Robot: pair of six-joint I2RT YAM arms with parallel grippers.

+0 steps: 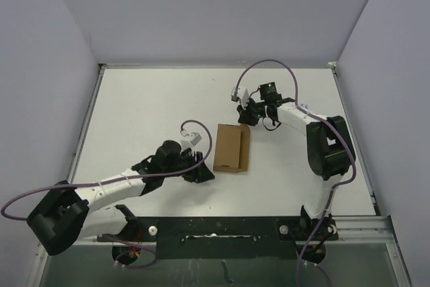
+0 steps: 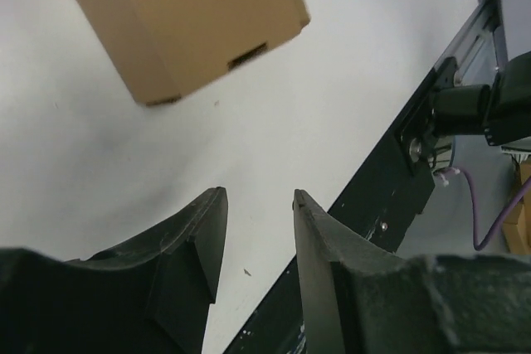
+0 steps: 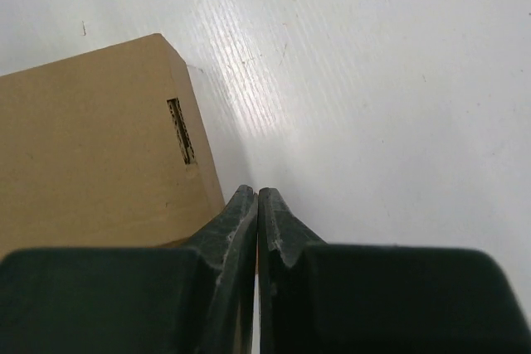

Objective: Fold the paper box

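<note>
The paper box (image 1: 232, 148) is a small brown carton with a flap still out, lying on the white table at its middle. In the left wrist view the box (image 2: 178, 18) lies ahead of my fingers with a slit in its end. In the right wrist view the box (image 3: 91, 155) lies to the left with a slit near its edge. My left gripper (image 1: 205, 171) sits just left of the box's near corner, open and empty (image 2: 259, 196). My right gripper (image 1: 247, 117) sits at the box's far right corner, shut and empty (image 3: 258, 192).
Grey walls enclose the white table (image 1: 148, 112) on three sides. A black rail (image 1: 222, 226) runs along the near edge and shows in the left wrist view (image 2: 415, 147). Purple cables loop over both arms.
</note>
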